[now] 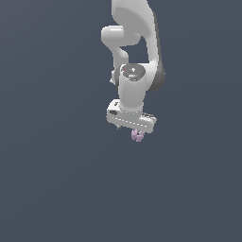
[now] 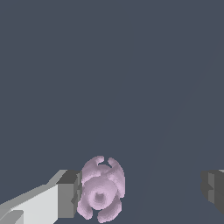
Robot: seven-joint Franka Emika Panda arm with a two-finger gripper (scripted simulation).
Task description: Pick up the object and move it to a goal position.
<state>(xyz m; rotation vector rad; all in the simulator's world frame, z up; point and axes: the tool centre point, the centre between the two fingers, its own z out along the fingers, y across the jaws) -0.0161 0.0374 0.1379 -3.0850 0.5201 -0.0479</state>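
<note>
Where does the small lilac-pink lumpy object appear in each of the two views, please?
Exterior view: the object peeks out just beneath the white gripper, near picture centre.
Wrist view: it sits low in the frame, against one finger, apart from the other.
Shared landmark: the gripper.

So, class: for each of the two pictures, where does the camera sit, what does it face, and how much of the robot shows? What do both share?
Exterior view: off the arm, facing the white arm, its gripper and the lilac object beneath it.
Wrist view: on the wrist, looking past the gripper; one finger sits beside the object, the other far off.
Shared: the object, gripper and plain grey background.
</note>
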